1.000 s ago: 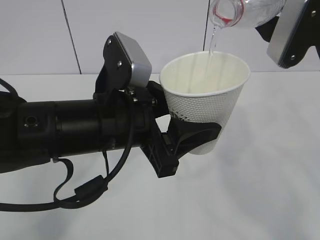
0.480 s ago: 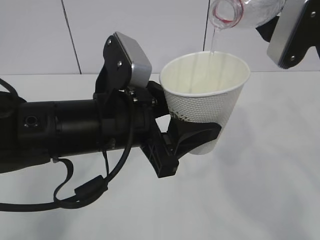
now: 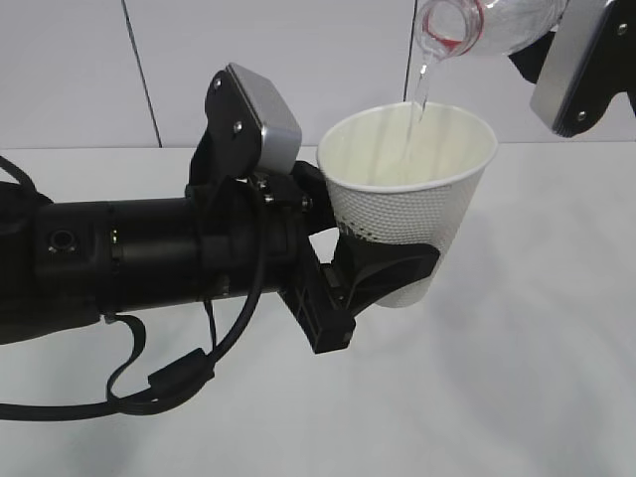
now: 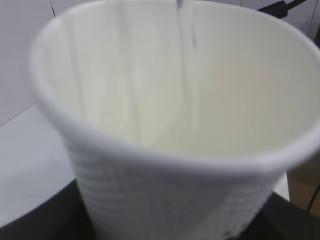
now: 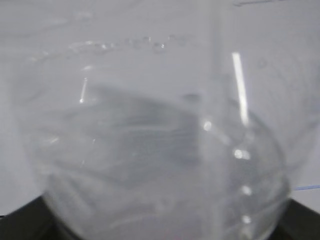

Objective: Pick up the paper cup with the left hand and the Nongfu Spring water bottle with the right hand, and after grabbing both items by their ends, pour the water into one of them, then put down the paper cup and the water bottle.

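Observation:
The white dimpled paper cup [image 3: 412, 194] is held upright above the table, with my left gripper [image 3: 396, 270] shut on its lower wall. Up at the top right the clear water bottle [image 3: 487, 22] is tipped mouth-down, its red neck ring showing. A thin stream of water [image 3: 421, 87] falls from its mouth into the cup. In the left wrist view the paper cup [image 4: 175, 130] fills the frame, cream inside, and the water [image 4: 193, 35] runs down the far wall. The bottle [image 5: 160, 145] fills the right wrist view, with my right gripper [image 5: 160, 234] shut on its base end.
A white table [image 3: 537, 378] lies under both arms and a pale panelled wall [image 3: 199, 70] stands behind. The right arm's grey block [image 3: 581, 60] hangs at the top right. A black cable [image 3: 169, 383] loops below the left arm.
Water keeps running from the bottle into the cup. Both arms, the cup and the bottle hold their places.

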